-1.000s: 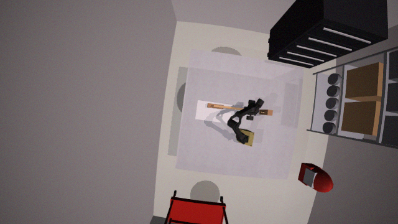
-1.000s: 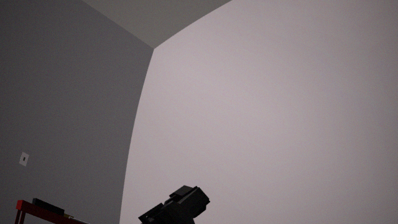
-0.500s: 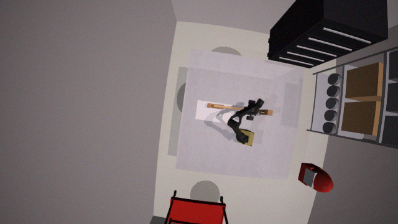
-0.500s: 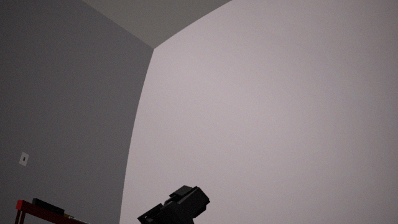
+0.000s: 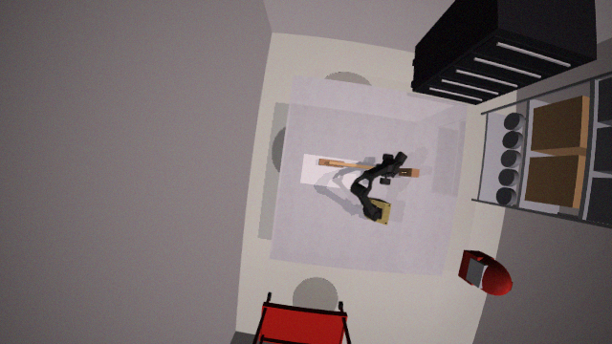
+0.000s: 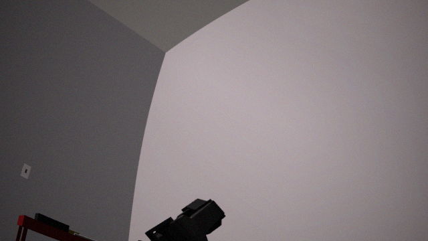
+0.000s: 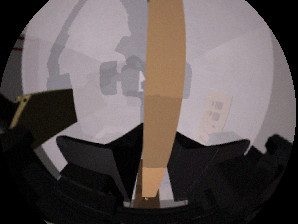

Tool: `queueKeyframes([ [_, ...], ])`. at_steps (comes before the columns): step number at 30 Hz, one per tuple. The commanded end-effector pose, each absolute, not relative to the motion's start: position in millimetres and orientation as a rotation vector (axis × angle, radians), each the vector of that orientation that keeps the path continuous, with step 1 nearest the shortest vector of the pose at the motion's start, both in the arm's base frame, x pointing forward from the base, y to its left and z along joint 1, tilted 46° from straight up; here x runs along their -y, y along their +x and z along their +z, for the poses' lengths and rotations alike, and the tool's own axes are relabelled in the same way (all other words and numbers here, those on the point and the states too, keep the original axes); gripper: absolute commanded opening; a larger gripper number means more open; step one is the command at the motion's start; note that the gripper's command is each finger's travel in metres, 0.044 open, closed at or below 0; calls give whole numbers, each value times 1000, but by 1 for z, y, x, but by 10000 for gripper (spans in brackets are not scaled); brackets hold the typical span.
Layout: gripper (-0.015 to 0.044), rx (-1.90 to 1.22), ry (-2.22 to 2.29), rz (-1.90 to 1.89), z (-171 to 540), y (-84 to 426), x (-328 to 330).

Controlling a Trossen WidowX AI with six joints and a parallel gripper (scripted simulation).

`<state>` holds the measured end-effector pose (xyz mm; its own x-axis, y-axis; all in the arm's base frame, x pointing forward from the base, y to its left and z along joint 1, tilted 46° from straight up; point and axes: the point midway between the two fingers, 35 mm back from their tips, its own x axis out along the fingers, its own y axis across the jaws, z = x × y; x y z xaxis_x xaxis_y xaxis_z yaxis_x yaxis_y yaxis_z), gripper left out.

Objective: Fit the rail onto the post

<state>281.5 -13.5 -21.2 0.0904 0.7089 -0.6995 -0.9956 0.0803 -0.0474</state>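
From my station I see a matte black arm (image 5: 367,183) of chunky, blocky links rising from a tan square base plate (image 5: 382,211), a boxy black wrist housing (image 6: 195,221) with a flat raised cap, and dark angular gripper (image 7: 154,192) bodies flanking the wrist lens.

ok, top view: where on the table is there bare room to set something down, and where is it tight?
Bare patches: between the rail and the table's edge toward the black cabinet, and the stretch toward the red chair below the arm base. Crowded: the middle strip, where the gripper is shut on the rail.
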Motion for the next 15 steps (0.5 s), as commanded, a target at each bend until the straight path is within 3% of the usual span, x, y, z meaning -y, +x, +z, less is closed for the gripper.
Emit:
queueKeyframes([
  [1,0,-587,-611,1383,-21,282,17],
  [15,0,-587,-612,1383,-24,282,20],
])
